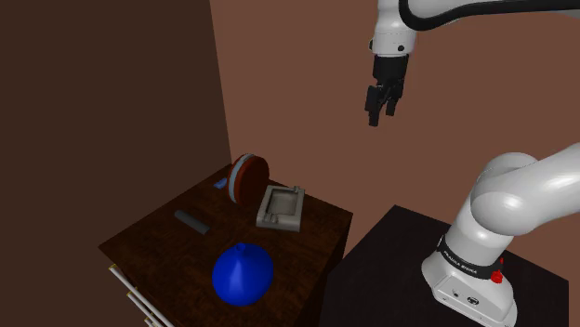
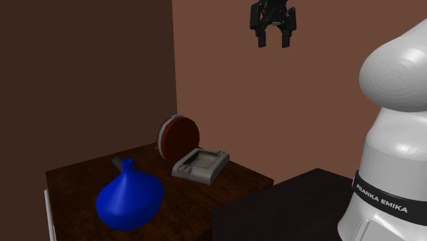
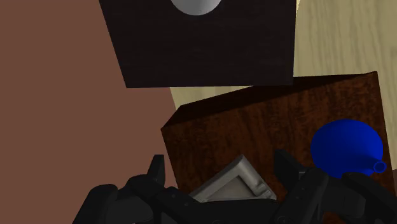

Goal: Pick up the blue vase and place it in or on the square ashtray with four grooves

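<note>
Dark wood desk (image 1: 149,237) carries the blue vase (image 1: 242,274) near its front edge, apart from the grey square ashtray (image 1: 281,206) by the wall-side edge. Our jaws hang high above, open and empty. We judge the reach not begun; next we must descend over the vase.

Brown walls (image 1: 297,74), dark wooden table (image 1: 158,243), pale plank floor (image 3: 331,38)
</note>
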